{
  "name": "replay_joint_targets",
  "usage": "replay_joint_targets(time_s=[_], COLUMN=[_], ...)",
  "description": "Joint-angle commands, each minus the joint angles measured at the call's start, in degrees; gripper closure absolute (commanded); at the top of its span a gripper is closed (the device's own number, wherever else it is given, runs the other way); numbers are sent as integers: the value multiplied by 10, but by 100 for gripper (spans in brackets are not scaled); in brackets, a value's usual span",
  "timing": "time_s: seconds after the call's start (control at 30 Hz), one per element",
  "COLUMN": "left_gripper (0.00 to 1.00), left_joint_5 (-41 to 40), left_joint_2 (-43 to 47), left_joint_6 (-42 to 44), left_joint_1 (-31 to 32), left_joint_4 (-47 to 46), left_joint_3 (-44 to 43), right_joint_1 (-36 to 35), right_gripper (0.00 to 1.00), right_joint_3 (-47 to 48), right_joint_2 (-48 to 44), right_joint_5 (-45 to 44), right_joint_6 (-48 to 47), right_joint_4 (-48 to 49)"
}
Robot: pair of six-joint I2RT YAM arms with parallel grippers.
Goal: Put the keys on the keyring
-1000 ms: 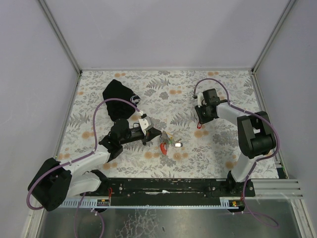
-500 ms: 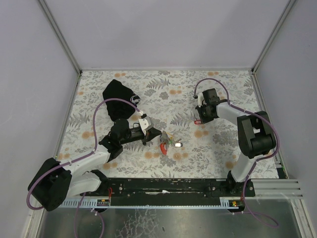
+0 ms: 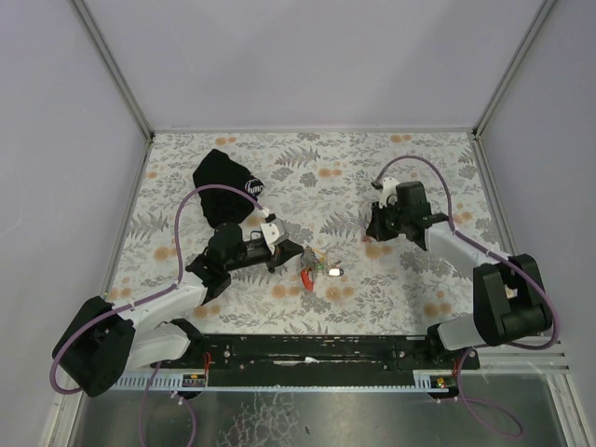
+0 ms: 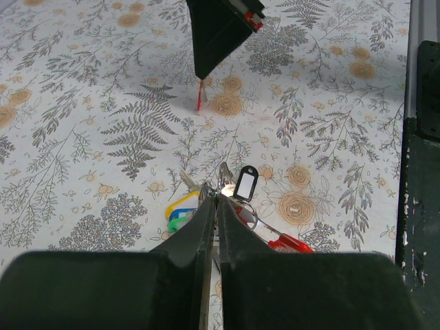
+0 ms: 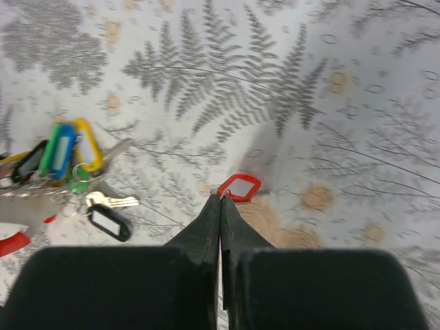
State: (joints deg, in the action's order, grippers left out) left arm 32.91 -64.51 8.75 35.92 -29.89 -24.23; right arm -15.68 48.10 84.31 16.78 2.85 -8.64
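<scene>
The left gripper (image 4: pixel 214 195) is pressing its fingers together at the near edge of the key bunch (image 4: pixel 243 185), with tags fanning to both sides of the tips. Well beyond them, the right gripper (image 5: pixel 220 199) is pinching a red-tagged key (image 5: pixel 239 186) at its closed fingertips.

A black cloth pouch (image 3: pixel 223 188) bearing a white logo (image 3: pixel 253 187) lay slumped at the far left of a floral-print tablecloth (image 3: pixel 317 163), its grey ferns and pale orange blossoms spread across the surface. Plain white walls (image 3: pixel 307 56) enclosed the table on three sides, joined by aluminium corner posts (image 3: pixel 112 73), while a black rail (image 3: pixel 317 347) ran along the near edge.
</scene>
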Motion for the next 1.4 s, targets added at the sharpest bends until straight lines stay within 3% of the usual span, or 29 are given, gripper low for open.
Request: replay_joint_targets(time_s=[0.0,0.23,0.47,0.7,1.03,1.37], left_gripper=[100,100,100,100,100,100], left_joint_5=[-3,-3,-1,-2,-5,-13], left_joint_2=[8,12,12,15,18,19], left_joint_6=[-6,-10,-13,-12,-11,-11], left_joint_1=[1,0,0,0,0,1], left_joint_4=[-30,-38,-44,-51,-53,-52], left_joint_3=[-12,-8,-5,-1,1,1], right_joint_1=[-7,-16,-25,-45,-63,-82], right_gripper=[100,100,100,96,85,65], right_joint_3=[-86,-211,-315,-360,-371,-298], right_joint_2=[-49,-31,51,123,113,-54], right_joint_5=[106,163,166,146,100,32], right_joint_6=[65,127,156,165,155,145], right_joint_4=[209,489,782,890,824,460])
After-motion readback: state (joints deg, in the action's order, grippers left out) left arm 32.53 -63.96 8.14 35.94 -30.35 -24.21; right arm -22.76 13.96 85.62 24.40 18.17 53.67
